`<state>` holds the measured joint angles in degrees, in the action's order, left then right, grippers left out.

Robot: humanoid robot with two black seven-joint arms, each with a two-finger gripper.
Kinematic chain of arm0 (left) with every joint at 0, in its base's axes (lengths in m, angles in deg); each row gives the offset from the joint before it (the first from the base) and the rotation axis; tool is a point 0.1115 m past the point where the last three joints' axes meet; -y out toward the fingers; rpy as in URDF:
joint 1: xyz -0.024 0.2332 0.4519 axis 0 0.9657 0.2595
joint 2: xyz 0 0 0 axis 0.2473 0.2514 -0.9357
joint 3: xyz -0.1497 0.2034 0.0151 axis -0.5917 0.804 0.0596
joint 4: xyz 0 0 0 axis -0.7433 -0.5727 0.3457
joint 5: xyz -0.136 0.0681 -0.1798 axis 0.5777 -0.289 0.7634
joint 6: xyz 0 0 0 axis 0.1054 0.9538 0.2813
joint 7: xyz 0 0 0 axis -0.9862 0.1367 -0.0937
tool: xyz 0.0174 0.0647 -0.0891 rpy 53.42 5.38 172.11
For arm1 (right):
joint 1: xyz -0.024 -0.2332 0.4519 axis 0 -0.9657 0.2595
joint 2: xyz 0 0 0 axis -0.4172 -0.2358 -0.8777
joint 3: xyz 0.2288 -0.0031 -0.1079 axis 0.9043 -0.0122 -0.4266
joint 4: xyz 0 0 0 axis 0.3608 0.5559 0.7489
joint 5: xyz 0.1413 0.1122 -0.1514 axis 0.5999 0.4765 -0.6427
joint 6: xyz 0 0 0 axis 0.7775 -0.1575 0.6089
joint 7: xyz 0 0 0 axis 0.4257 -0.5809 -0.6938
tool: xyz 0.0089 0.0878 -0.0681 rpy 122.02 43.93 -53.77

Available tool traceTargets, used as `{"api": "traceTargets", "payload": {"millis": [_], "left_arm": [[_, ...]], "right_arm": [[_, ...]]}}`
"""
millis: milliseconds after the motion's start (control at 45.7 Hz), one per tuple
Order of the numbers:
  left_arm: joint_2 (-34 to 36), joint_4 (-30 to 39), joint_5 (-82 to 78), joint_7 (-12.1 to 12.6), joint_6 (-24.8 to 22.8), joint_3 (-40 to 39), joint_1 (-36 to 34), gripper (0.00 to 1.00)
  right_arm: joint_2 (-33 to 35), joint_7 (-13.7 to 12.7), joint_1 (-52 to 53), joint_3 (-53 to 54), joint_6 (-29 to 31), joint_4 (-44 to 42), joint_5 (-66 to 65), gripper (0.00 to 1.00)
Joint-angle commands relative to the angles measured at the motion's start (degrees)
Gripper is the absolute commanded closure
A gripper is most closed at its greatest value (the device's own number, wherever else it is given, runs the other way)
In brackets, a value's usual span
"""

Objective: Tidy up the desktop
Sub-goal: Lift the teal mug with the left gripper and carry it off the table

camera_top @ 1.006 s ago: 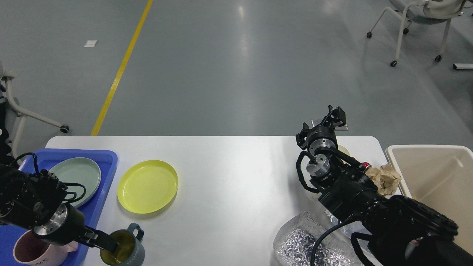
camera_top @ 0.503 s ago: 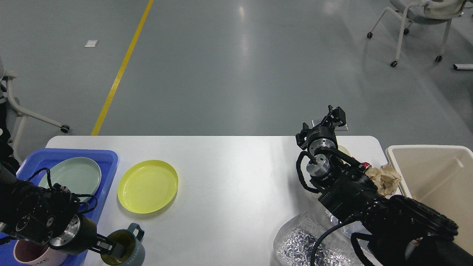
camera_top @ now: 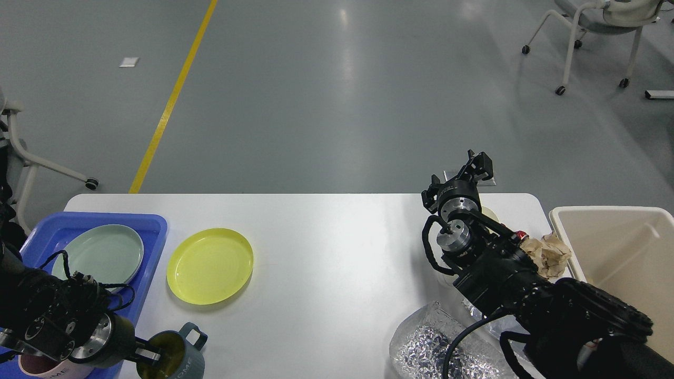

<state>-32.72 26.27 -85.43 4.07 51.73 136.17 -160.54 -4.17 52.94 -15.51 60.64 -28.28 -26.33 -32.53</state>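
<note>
The white desktop (camera_top: 326, 247) fills the lower half of the head view. My left gripper (camera_top: 151, 356) is at the front left, with one finger inside a grey-blue mug (camera_top: 181, 353) with a yellow inside, gripping its rim. A yellow plate (camera_top: 209, 266) lies on the desktop beside a blue tray (camera_top: 154, 227), which holds a pale green plate (camera_top: 102, 252) and a pink mug (camera_top: 45, 368). My right gripper (camera_top: 478, 164) is raised over the far right edge, dark and seen end-on. Crumpled brown paper (camera_top: 550, 255) lies by my right arm.
A beige bin (camera_top: 621, 221) stands off the table's right end. A crinkled silver foil bag (camera_top: 432, 352) lies at the front right under my right arm. Wheeled chairs stand on the grey floor at far right (camera_top: 590, 31) and far left (camera_top: 31, 158).
My left arm has moved down a little, and the grey-blue mug has shifted slightly left and toward the front edge with it. The right arm has not moved.
</note>
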Motion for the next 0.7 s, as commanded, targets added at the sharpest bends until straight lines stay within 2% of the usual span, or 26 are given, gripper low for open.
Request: {"api": "traceTargets", "payload": {"millis": [0, 88, 153, 394, 678], "left_arm": [[0.48, 0.45, 0.01, -0.34, -0.22, -0.58, -1.18, 1.00], [1.79, 0.89, -0.07, -0.34, -2.93, -1.99, -4.25, 1.00], [3.02, 1.24, -0.07, -0.43, -7.23, -2.52, -7.59, 1.00], [7.60, 1.33, -0.07, -0.34, -29.29, -3.48, -23.23, 0.99], [11.90, 1.33, -0.07, -0.08, -54.95, -0.59, -43.71, 0.99]], "right_arm": [[0.00, 0.00, 0.00, 0.01, 0.00, 0.00, -0.04, 0.00], [0.00, 0.00, 0.00, 0.01, 0.00, 0.00, -0.04, 0.00], [0.00, 0.00, 0.00, -0.08, 0.00, 0.00, -0.04, 0.00], [0.00, 0.00, 0.00, 0.01, 0.00, 0.00, -0.04, 0.00], [0.00, 0.00, 0.00, 0.01, 0.00, 0.00, 0.05, 0.00]]}}
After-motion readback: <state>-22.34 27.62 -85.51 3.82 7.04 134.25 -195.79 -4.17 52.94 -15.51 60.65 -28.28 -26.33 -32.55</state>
